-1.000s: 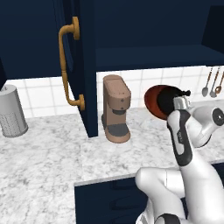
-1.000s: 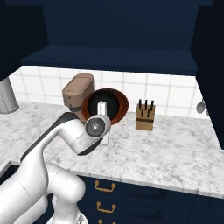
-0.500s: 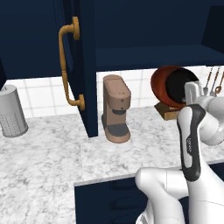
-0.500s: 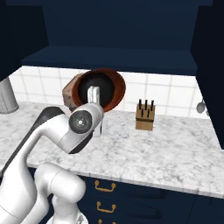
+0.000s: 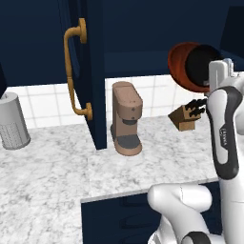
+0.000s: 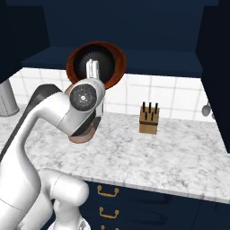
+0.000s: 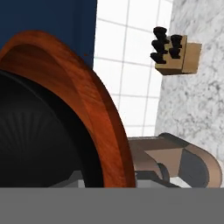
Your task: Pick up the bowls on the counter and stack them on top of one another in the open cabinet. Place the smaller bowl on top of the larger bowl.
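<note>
Holding the reddish-brown bowl [image 6: 96,64] pinched by its rim in the gripper [image 6: 93,72], tipped on edge high above the counter [image 6: 179,155], you carry it, still tipped, toward the open cabinet [image 5: 93,71].

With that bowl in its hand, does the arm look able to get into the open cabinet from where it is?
Probably yes. The gripper holds the reddish-brown bowl tipped on its side, well above the counter, at about the height of the open cabinet. Nothing shows between bowl and dark opening, and the cabinet door stands swung aside.
</note>
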Motion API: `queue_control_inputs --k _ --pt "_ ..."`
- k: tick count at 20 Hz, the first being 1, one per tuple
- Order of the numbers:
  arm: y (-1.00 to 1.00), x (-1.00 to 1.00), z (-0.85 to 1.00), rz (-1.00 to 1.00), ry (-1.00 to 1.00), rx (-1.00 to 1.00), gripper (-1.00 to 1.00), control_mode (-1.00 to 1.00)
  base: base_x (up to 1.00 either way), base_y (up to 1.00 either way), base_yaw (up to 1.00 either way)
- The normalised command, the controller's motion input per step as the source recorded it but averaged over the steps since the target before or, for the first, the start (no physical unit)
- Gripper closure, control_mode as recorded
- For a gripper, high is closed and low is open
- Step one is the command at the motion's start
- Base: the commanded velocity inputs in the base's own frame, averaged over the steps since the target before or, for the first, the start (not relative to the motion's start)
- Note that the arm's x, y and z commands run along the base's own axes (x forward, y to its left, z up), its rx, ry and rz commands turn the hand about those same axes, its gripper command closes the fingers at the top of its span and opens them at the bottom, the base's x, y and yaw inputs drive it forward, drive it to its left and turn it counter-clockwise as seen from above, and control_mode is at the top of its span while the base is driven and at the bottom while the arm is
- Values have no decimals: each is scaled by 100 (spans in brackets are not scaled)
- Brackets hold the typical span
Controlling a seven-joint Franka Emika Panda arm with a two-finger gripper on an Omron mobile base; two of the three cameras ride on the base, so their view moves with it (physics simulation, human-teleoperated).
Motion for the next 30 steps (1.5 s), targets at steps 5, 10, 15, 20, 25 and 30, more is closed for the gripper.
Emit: queue_control_inputs --k 5,10,15,20,25,30 --pt "2 12 72 7 -11 1 100 -100 0 0 0" --pt "13 55 18 4 -7 1 100 -100 0 0 0" --pt "20 76 0 1 3 0 100 -100 0 0 0" --pt "26 71 0 0 18 -5 100 -100 0 0 0" --pt "13 56 -6 0 16 -4 100 -100 0 0 0" --pt "1 45 -28 0 8 0 100 -100 0 0 0"
